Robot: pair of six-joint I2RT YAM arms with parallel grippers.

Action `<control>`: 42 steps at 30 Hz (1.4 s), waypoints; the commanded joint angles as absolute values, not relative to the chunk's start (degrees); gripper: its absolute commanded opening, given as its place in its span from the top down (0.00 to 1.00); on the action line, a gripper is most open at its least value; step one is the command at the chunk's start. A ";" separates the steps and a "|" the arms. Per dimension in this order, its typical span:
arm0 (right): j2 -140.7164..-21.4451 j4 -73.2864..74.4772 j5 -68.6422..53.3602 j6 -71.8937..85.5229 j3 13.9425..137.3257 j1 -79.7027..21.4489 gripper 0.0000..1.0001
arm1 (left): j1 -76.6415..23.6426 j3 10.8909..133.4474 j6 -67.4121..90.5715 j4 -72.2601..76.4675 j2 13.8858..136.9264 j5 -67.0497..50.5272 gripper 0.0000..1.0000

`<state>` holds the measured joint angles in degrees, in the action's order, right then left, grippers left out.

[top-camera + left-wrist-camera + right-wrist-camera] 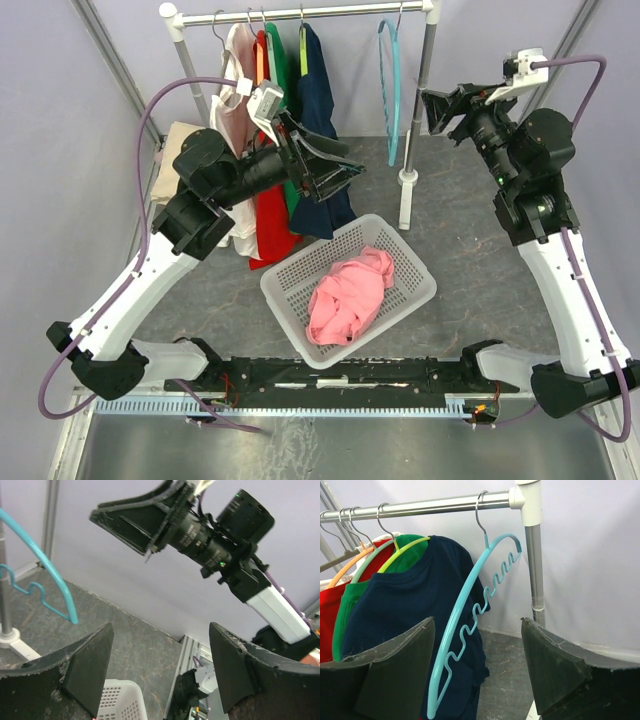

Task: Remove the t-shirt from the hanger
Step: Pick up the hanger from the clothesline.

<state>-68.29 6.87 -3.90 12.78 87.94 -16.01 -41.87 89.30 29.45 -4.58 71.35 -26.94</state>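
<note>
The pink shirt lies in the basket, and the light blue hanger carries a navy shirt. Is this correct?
No. The light blue hanger is bare, as the right wrist view shows; the navy shirt only hangs beside it. The pink shirt does lie in the basket.

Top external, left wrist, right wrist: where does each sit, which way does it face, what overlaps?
Top external: above and behind the bases, looking down at the rack, basket and pink t-shirt; both arms show, left gripper and right gripper open.
Left wrist: on the raised left arm, facing across to the right gripper; own fingers frame the bottom.
Right wrist: on the right arm, facing the rack's navy t-shirt and bare teal hanger; own fingers below.
Shared: the teal hanger shows in all three.
</note>
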 commanded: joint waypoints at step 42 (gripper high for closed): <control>-92.51 12.17 10.90 8.27 113.13 -45.11 0.27 | -41.93 83.95 9.66 0.63 61.44 24.10 0.15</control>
<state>-90.11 12.14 2.68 9.98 108.14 -42.85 -41.87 85.08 12.45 -1.61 63.57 22.65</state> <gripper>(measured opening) 0.726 0.851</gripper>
